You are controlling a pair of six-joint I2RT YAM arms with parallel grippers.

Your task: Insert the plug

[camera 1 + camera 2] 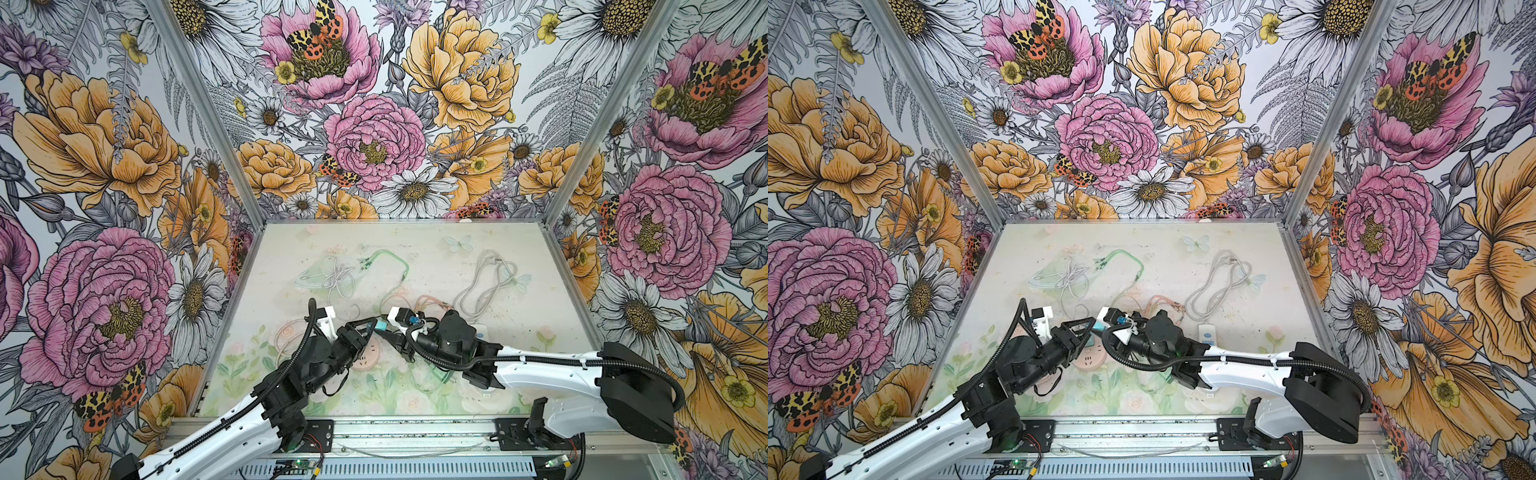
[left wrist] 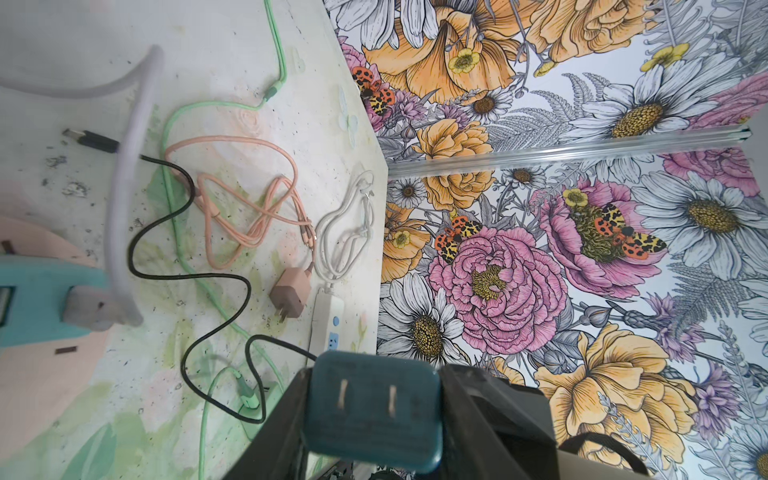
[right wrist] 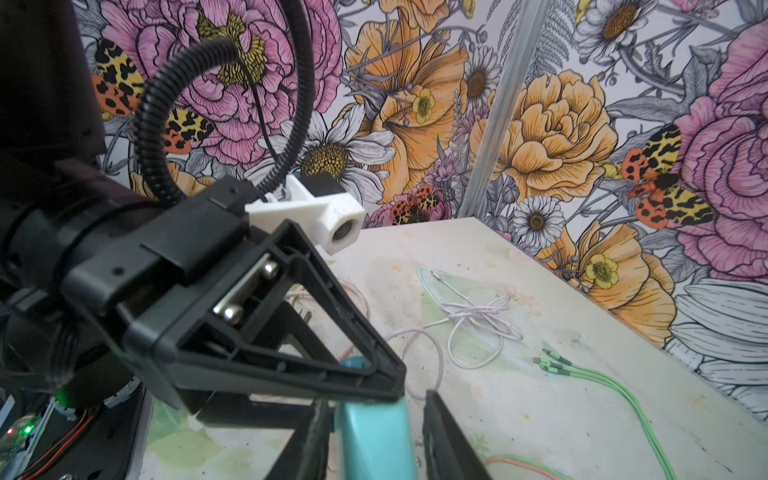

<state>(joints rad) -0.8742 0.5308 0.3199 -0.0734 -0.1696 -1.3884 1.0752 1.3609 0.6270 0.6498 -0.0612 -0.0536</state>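
The plug (image 2: 370,390) is a teal block whose two flat prongs face the left wrist camera. My left gripper (image 2: 374,415) is shut on it, a finger on each side. In both top views the plug (image 1: 380,324) (image 1: 1099,328) hangs well above the table between the two gripper tips. My right gripper (image 3: 376,401) straddles the plug's far end (image 3: 374,440) with its jaws open; table shows between one finger (image 3: 440,436) and the plug. A round pink socket (image 1: 370,359) (image 2: 37,245) lies on the table under my left gripper (image 1: 372,324).
A second teal block (image 2: 33,299) with a lavender cable sits on the pink socket. Loose cables lie across the table: green (image 1: 390,262), pink (image 2: 249,216), black (image 2: 166,199), grey (image 1: 486,274). A white power strip (image 2: 328,320) and a pink charger (image 2: 289,293) lie near the right wall.
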